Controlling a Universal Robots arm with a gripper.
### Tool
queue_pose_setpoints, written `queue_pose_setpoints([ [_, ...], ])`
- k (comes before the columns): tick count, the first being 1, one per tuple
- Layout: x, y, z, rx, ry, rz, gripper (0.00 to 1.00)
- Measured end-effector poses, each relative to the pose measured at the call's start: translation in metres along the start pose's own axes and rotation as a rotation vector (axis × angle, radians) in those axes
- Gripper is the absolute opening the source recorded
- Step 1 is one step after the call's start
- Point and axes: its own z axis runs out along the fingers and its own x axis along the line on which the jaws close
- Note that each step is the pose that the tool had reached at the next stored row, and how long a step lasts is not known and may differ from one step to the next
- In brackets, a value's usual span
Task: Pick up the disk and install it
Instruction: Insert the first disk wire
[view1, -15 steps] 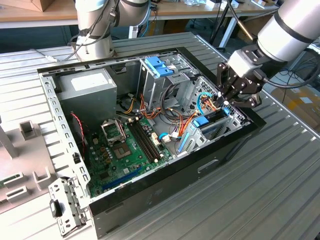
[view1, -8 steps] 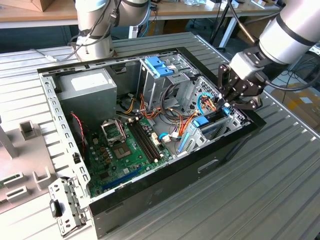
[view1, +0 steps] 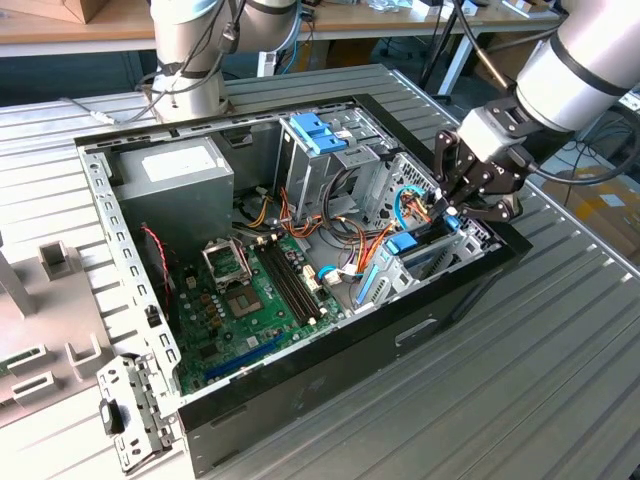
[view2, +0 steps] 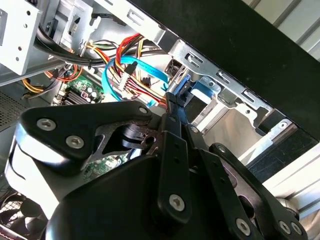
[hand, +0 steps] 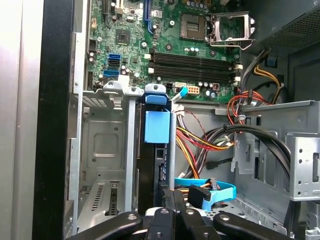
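Gripper: black multi-link gripper hangs low in the drive bay at the case's front corner. Its fingers are pressed together at the tip and nothing shows between them. They seem closed so the narrow tip fits the slot and can nudge.
Disk: dark flat rectangular metal hard drive stands on edge in the bay slot, just beside the gripper tip. I judge it seated or nearly so. I cannot tell if the tip is touching it.
Latch: bright blue plastic tab sits at the far end of the disk, probably to lock it in.
Bay: grey sheet-metal cage has walls on both sides of the disk, and the slot next to it holds nothing.
Cables: flat blue data ribbon and a red, yellow and black wire bundle lie loose near the bay.
Board: green motherboard lies flat on the case floor, further in.
Supply: grey power-supply box with a white sticker sits in the far corner.
Case: black open computer case lies on its side, leaving the inside open from above.
Worktop: ribbed aluminium worktop carries the case and a loose perforated metal bracket.
Room: a second grey robot arm base stands behind the case, with wooden benches beyond it.
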Motion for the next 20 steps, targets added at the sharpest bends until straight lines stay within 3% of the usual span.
queue_pose_setpoints([
  [6,-0.002,-0.0016,-0.0112,0.0,0.0003,0.0,0.11],
  [14,-0.0031,-0.006,-0.0182,0.0,-0.0012,0.0,0.11],
  [20,-0.0038,-0.015,-0.0235,-0.0013,-0.0043,0.0,0.11],
])
